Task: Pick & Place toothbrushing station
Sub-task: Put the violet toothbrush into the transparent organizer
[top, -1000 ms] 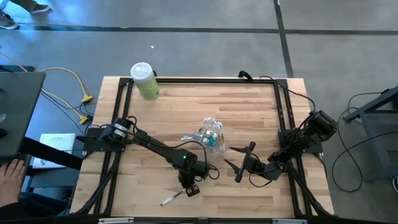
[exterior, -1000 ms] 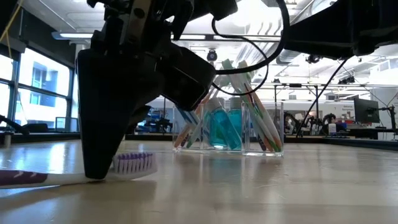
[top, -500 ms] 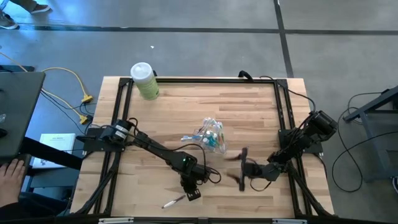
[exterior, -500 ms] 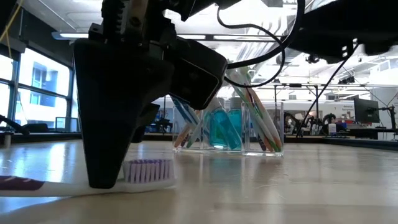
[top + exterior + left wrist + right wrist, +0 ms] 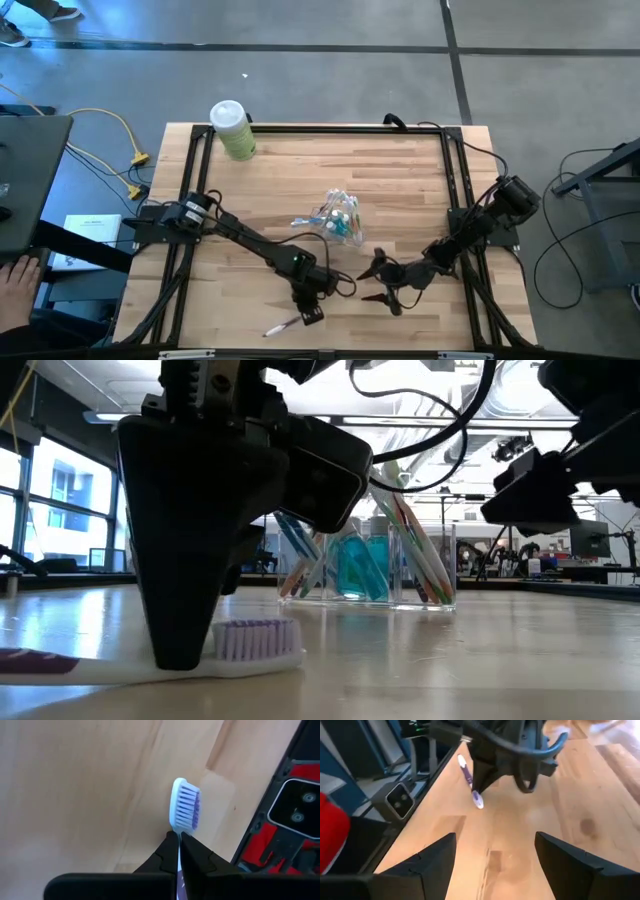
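Note:
A white toothbrush with purple bristles lies near the table's near edge. Its head shows in the left wrist view and in the low view. My left gripper is shut on it, pointing down. The clear cup stands mid-table and holds several toothbrushes and teal tubes; it also shows in the low view. My right gripper hovers open and empty to the right of the left gripper. Its wrist view shows my left gripper and the toothbrush ahead. My left gripper pinches the toothbrush's neck, just behind the bristle head, between its two fingertips. The fingers come from above, pointing down, and lie across the brush. The brush lies level with its handle along the table.
A pale-green bottle with a white cap stands at the far left corner. Black frame rails run along the table's sides. Bare wood lies between the cup and both grippers.
My left gripper has stayed shut on the toothbrush and shifted it a little along the table; the brush head has slid sideways in the low view. My right gripper has turned at the wrist and swung toward the near edge and the left gripper, still open.

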Tool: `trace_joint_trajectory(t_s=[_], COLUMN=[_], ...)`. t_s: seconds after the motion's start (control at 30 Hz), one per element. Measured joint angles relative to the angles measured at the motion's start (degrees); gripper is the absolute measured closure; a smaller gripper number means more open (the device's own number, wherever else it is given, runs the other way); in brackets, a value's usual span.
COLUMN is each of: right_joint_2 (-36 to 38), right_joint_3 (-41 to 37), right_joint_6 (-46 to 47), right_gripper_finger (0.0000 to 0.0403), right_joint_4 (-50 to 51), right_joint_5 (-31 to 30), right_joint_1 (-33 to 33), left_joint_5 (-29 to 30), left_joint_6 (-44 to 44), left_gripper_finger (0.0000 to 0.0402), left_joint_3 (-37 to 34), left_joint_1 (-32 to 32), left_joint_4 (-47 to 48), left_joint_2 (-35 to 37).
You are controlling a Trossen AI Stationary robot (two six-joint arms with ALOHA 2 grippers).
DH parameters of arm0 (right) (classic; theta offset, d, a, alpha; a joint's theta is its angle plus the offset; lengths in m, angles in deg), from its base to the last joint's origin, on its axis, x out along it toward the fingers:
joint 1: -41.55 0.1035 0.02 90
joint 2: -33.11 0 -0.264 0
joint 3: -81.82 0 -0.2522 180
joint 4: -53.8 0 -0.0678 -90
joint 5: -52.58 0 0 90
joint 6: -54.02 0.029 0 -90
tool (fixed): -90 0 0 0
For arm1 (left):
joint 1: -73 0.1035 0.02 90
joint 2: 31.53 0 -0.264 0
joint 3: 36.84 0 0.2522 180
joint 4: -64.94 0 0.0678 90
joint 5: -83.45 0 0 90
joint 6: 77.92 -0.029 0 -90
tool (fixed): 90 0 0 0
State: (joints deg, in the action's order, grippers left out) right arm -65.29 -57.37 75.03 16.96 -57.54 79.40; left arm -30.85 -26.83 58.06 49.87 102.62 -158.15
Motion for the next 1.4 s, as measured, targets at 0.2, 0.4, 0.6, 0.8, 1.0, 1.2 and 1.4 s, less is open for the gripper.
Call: trace_joint_trajectory(t_s=[0.2, 0.4, 0.6, 0.8, 1.0, 1.2, 1.4], right_joint_2=[-2.8, -7.5, -11.9, -14.1, -14.3, -14.3, -14.3], right_joint_3=[1.4, 4.2, 7.6, 10.0, 10.0, 10.0, 10.0], right_joint_6=[-2.0, -3.5, -6.1, -6.1, -6.2, -6.3, -6.5], right_gripper_finger=[0.0140, 0.0140, 0.0140, 0.0140, 0.0156, 0.0213, 0.0287], right_joint_4=[0.3, 0.6, 0.8, 3.3, 3.9, 4.3, 6.3], right_joint_5=[0.3, 1.1, 2.6, 4.2, 4.2, 5.7, 5.5], right_joint_1=[0.0, -0.1, -0.1, -0.7, -1.6, -2.8, -2.8], left_joint_5=[2.7, 5.8, 11.3, 13.4, 13.7, 14.6, 14.4], left_joint_6=[0.0, 0.2, 0.4, 0.2, 0.0, -0.1, -0.2], left_gripper_finger=[0.0399, 0.0399, 0.0399, 0.0399, 0.0399, 0.0399, 0.0399], left_joint_3=[0.0, 0.0, 0.1, 0.1, 0.1, 0.1, 0.1], left_joint_1=[0.2, 0.9, 2.0, 3.0, 3.5, 4.1, 4.3], left_joint_4=[-5.2, -11.8, -16.5, -18.2, -19.1, -20.7, -20.9], left_joint_2=[-0.2, -0.4, -0.5, -0.5, -0.5, -0.6, -0.6])
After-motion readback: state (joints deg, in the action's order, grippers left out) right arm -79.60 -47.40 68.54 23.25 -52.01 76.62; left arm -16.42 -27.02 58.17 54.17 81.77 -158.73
